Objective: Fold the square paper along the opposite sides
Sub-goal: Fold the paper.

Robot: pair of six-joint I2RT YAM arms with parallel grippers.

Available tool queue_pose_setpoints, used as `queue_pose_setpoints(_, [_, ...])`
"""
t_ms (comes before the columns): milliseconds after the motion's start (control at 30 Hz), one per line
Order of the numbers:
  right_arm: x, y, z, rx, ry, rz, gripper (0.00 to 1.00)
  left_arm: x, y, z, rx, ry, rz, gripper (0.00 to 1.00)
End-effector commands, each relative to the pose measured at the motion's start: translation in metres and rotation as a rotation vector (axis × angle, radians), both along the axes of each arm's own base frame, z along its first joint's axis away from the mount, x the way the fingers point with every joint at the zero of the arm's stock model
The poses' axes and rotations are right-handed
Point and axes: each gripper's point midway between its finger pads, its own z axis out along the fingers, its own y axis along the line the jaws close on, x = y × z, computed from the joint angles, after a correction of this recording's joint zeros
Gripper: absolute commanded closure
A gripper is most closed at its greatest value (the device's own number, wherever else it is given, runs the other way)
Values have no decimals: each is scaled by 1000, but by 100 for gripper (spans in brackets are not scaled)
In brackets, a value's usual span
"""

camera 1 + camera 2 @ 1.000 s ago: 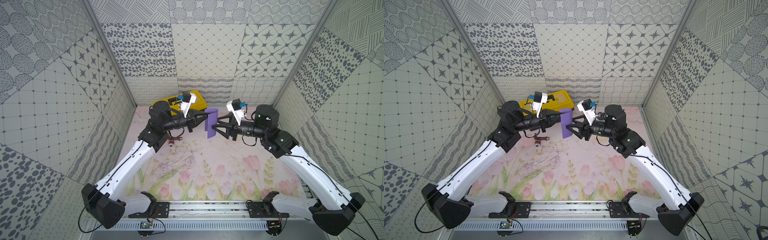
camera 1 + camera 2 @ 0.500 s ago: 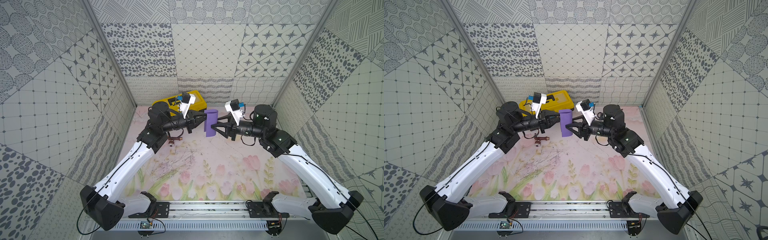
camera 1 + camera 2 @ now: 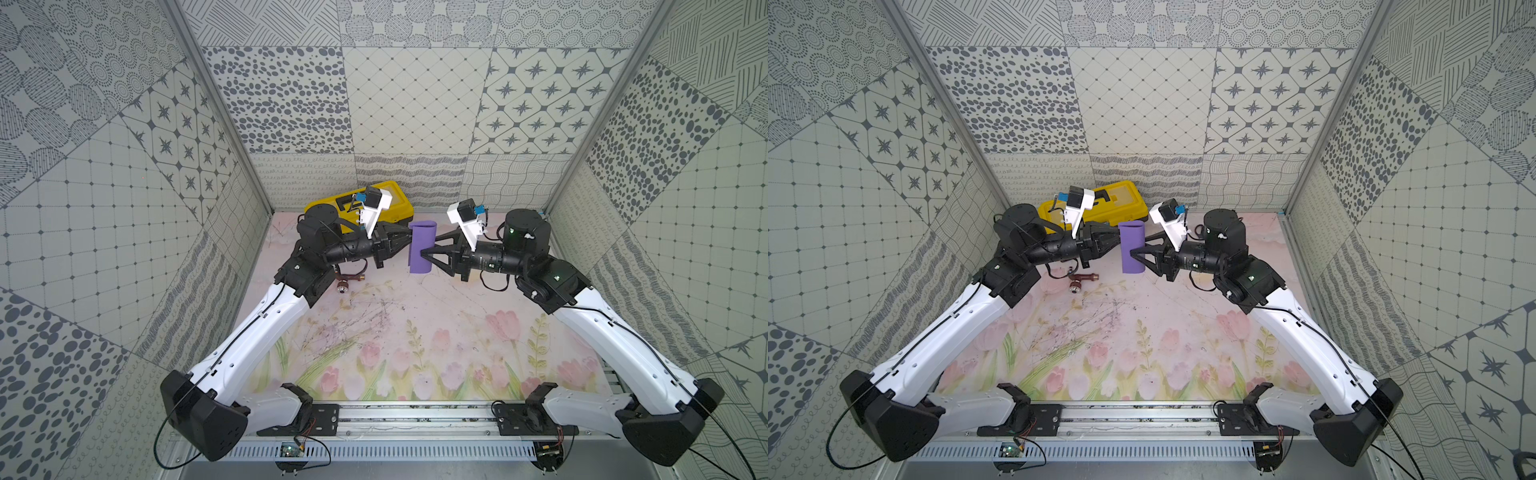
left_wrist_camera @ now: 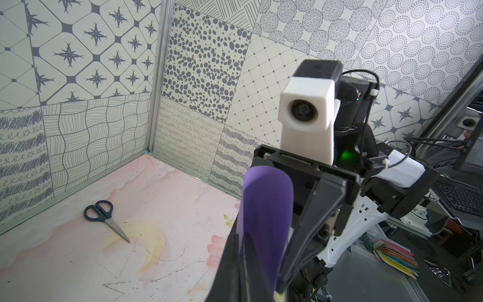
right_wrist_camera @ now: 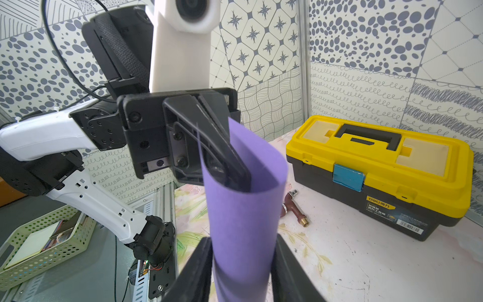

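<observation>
**Toolbox** (image 3: 399, 206): yellow lid, black base, closed. It stands at the back wall behind the left arm. A small brass tap (image 3: 348, 279) lies on the mat (image 3: 395, 332) in front of it.

**Left gripper** (image 3: 408, 240): pressed together on the paper's two paired edges, holding the sheet clear of the mat.

**Paper** (image 3: 422, 249): purple, in the air at mid-table between the two arms. It is bent into a loose loop with no crease pressed in. Judged light and limp, easily dented or torn, and likely to slide in a weak pinch. The paired edges, where it is held now, look the best hold, leaving the rounded bend free for flattening.

**Right gripper** (image 5: 242, 239): jaws spread on either side of the rounded bend, at or just beside the paper. The bend is not squeezed flat.

**Room:** bare mat lies below the paper and toward the front. The toolbox is the nearest obstacle. Scissors (image 4: 105, 218) lie near a far corner, well apart.
</observation>
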Motion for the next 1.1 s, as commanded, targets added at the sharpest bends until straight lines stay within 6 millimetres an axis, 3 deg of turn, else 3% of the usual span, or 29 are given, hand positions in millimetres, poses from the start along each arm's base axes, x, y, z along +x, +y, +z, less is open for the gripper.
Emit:
queue_pose_setpoints(0, [-2, 2, 19, 36, -64, 13, 60, -9, -1, 13, -31, -57, -33, 100])
queue_pose_setpoints(1067, [-3, 8, 12, 14, -56, 23, 66, -12, 0, 12, -29, -66, -43, 100])
